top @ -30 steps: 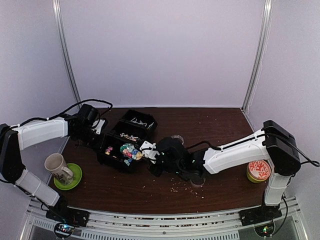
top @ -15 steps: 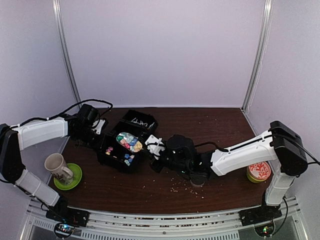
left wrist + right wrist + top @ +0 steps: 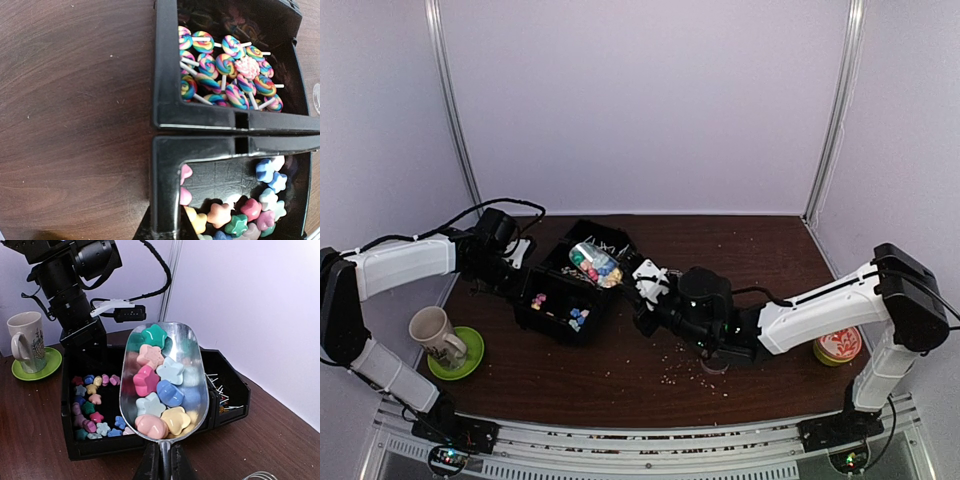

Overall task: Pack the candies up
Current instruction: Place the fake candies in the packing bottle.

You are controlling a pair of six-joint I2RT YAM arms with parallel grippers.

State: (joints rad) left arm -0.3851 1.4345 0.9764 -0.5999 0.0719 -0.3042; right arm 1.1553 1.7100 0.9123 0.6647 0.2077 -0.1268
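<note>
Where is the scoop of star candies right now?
In the top view, the metal scoop hangs left of centre over the black bins, held by the right gripper.

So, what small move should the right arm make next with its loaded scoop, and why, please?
Probably carry the silver metal scoop sideways, kept level, toward the small round cup half hidden under the right arm. The right gripper is shut on its handle, and it is heaped with pastel star-shaped candies above the black tray, so tilting early would likely spill them.
</note>
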